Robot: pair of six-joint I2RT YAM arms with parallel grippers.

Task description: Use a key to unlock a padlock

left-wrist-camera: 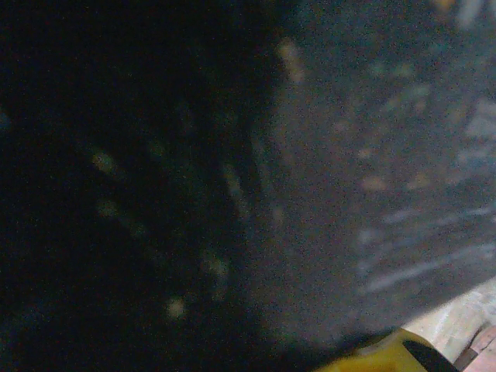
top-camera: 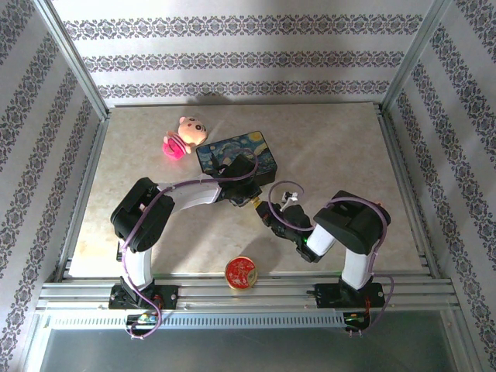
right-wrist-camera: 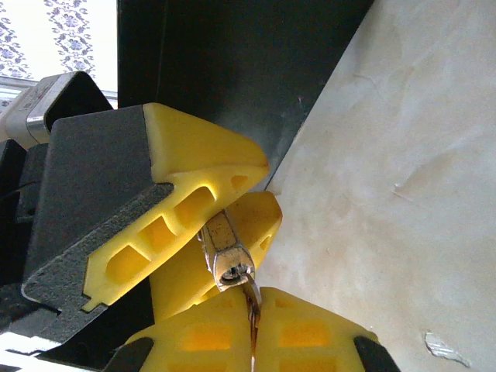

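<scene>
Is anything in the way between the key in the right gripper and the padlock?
Nothing visible. The key, pinched in the right gripper, touches the keyhole end of the padlock, clamped in the left gripper.

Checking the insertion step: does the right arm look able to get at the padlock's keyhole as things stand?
Probably yes. The left gripper holds the padlock with its keyhole facing the right gripper, nothing between them, and the key pinched there seems already at the keyhole.

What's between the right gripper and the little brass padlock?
A thin metal key, pinched in the right gripper, its tip at the small brass-coloured padlock; the right wrist view shows it.
</scene>
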